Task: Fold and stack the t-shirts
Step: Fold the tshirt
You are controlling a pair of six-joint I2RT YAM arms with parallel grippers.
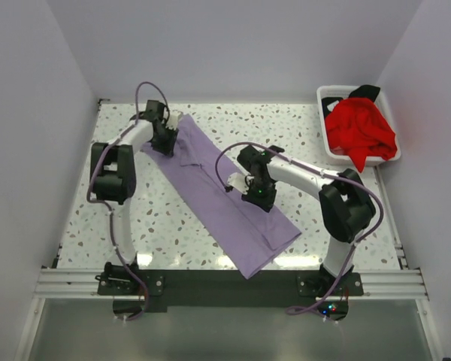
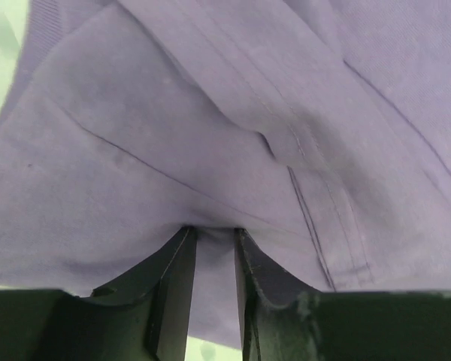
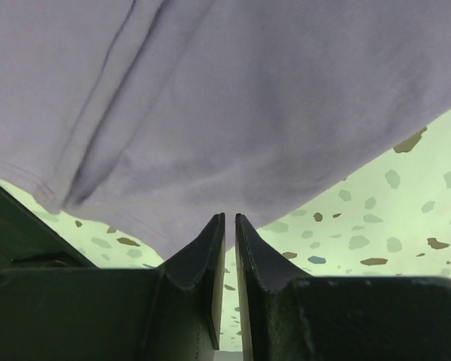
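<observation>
1. The speckled table [image 1: 180,226] carries everything, with both arms bolted at its near edge.
2. The lavender t-shirt [image 1: 218,195] lies as a long, narrow folded strip on a diagonal. It runs from close to the far left corner down to the near edge, just right of the middle.
3. The left arm [image 1: 116,173] reaches along the left edge to the shirt's far end. The right arm [image 1: 316,180] bends in from the right edge to the strip's right side, about halfway along.
4. The white basket [image 1: 322,120] sits in the far right corner, well apart from the lavender shirt.
5. The red t-shirt [image 1: 357,128] is bunched in the basket and spills over its right and near rim.
6. The black t-shirt [image 1: 364,92] shows only as a small piece at the basket's far side, beside the red one.
7. The left gripper [image 2: 214,232] is part open over the lavender cloth [image 2: 173,113], which puckers into creases near the jaws.
8. The right gripper [image 3: 230,218] has its jaws pressed almost together, leaving 1 thin slit. Its tips meet the hem of the lavender cloth [image 3: 248,90], which lies flat on the table there.
</observation>
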